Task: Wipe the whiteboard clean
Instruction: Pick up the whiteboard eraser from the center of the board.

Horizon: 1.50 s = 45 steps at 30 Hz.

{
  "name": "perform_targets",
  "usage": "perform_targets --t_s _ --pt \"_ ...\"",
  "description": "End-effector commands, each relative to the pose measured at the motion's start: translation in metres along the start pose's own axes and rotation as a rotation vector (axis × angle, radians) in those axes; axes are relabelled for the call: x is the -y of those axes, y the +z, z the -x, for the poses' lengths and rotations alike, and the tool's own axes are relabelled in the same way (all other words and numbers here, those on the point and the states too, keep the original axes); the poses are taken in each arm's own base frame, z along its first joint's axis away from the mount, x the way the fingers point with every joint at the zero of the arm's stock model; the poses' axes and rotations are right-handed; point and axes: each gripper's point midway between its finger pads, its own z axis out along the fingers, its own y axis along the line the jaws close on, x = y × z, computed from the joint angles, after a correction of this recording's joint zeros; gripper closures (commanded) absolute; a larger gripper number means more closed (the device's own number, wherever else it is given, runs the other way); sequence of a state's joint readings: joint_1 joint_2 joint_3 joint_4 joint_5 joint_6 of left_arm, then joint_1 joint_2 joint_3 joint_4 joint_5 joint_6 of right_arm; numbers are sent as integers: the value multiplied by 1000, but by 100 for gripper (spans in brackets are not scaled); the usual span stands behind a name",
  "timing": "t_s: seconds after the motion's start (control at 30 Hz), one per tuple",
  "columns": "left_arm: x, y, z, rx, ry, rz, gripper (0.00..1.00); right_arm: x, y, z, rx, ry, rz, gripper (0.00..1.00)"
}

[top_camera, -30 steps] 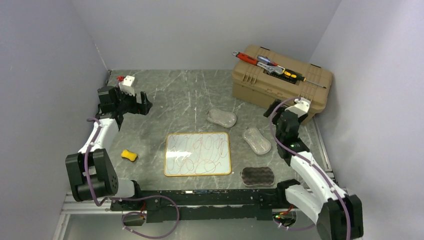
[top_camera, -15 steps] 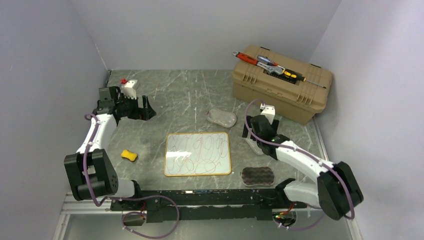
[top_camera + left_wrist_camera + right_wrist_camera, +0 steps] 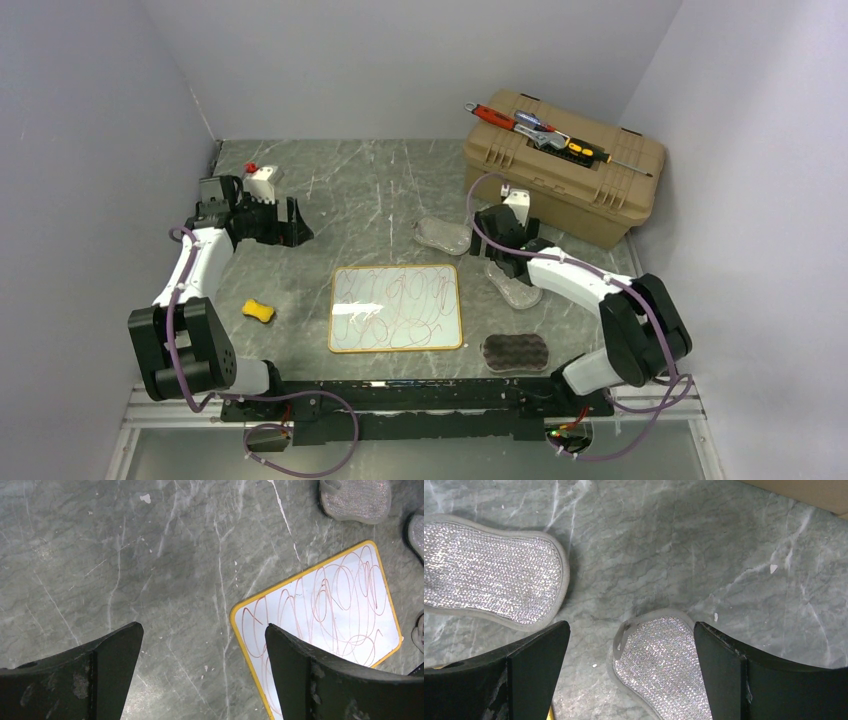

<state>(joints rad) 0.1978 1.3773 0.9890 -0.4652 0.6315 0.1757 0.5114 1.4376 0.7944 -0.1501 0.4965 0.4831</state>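
Near edge, right of centre: dark wavy sponge (image 3: 516,352), flat on the table (image 3: 380,190). Just left of it, midway along the near edge: whiteboard (image 3: 396,307), lying flat, long axis parallel to that edge. Thin yellow frame; the white face is covered almost side to side in reddish looping scribble, with no wiped patch visible. A small yellow sponge (image 3: 259,311) sits off its left side, apart.

Beyond the board's right side lies a silver pad (image 3: 664,670); a second silver pad (image 3: 443,235) lies past the board's far edge. The right gripper (image 3: 630,626) hangs over the first pad, jaws spread wide astride its far end, holding nothing. The tips are clear of the table. The board lies near-left of this gripper, close by.

The left gripper (image 3: 203,626) hovers beyond the board's far-left corner, jaws equally wide, empty.

Judgement: the right arm is somewhat nearer. It looks placed to take the pad, then sweep leftward along the board's long axis.

Far right corner: tan toolbox (image 3: 565,165), hand tools (image 3: 540,130) on its lid.
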Motion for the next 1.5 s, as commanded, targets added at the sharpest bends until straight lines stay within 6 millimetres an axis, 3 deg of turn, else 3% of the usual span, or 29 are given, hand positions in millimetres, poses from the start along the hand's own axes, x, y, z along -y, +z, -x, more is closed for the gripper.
perform_targets --t_s 0.0,0.2,0.47,0.5,0.53,0.63,0.67,0.7,0.77,1.0,1.2,1.3,1.47 --pt "4 -7 17 30 51 -14 1 -4 3 5 -1 3 -12 0" --pt "4 -6 16 22 54 -17 1 -5 15 -7 -38 -20 -32 0" --pt "5 -6 15 15 66 -28 1 -7 10 -1 -18 -10 -19 0" --pt "4 -6 14 15 65 -27 1 -45 -2 -21 -134 -5 209 43" --pt "4 -6 14 14 63 -26 1 -42 -3 -17 -115 -2 194 77" --pt "4 -5 13 8 54 -31 1 -40 -10 -12 -94 3 198 81" --pt "4 -5 14 7 53 -33 1 -43 -13 -9 -96 91 194 82" --pt "4 -5 14 6 51 -34 2 -47 -16 -6 -95 186 191 87" --pt "5 -5 15 6 47 -36 2 -45 -20 -1 -81 193 189 96" --pt "9 -9 20 24 55 -43 2 -42 -27 8 -67 174 184 100" --pt "16 -12 26 32 75 -74 1 -44 -47 35 -6 164 219 100" --pt "32 -18 33 32 125 -145 1 -57 -64 53 31 174 275 100" --pt "69 -42 48 39 276 -237 0 -96 -108 93 126 186 375 100"
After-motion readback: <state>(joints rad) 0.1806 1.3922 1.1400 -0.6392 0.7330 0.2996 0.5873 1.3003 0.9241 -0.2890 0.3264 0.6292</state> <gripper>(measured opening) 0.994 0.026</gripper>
